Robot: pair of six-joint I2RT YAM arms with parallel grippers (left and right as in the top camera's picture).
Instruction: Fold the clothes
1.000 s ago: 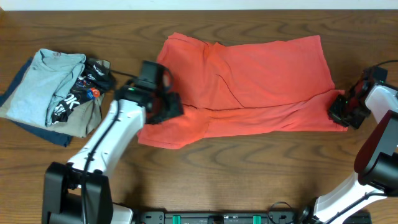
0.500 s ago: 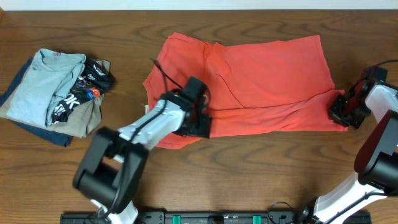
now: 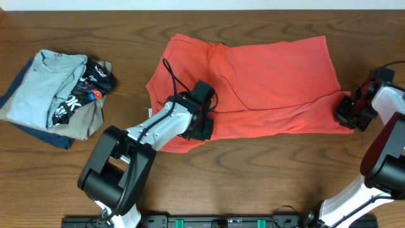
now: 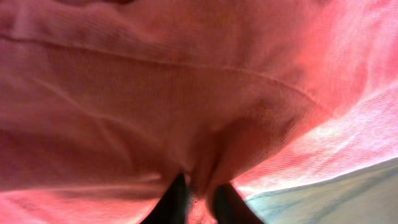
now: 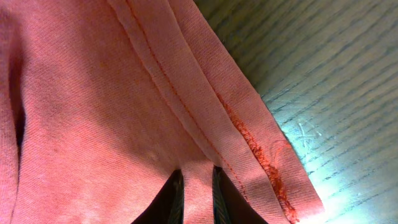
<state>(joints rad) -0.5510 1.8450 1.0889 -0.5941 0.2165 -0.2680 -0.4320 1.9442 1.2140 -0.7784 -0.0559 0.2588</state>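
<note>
The clothes (image 3: pixel 266 69), a coral-red T-shirt, lie spread across the middle of the table with the lower edge folded up in a long band. My left gripper (image 3: pixel 201 124) rests on the band's left part. In the left wrist view the left gripper (image 4: pixel 200 200) is shut on a raised pinch of the red fabric (image 4: pixel 205 124), with dark fingertips (image 4: pixel 175 202) either side. My right gripper (image 3: pixel 347 114) sits at the shirt's lower right corner. The right wrist view shows the right gripper (image 5: pixel 196 196) slightly open over a strip of cloth beside the stitched hem (image 5: pixel 186 93).
A pile of folded garments lies at the far left: a light blue-grey shirt (image 3: pixel 47 85), a black piece with white print (image 3: pixel 85 88) and a khaki one below. Bare wooden table (image 3: pixel 266 171) runs along the front. A black cable (image 3: pixel 395 64) hangs at the right edge.
My left arm swung right from the shirt's left edge onto the folded band, and its jaws closed on a pinch of fabric. The right arm has not moved.
</note>
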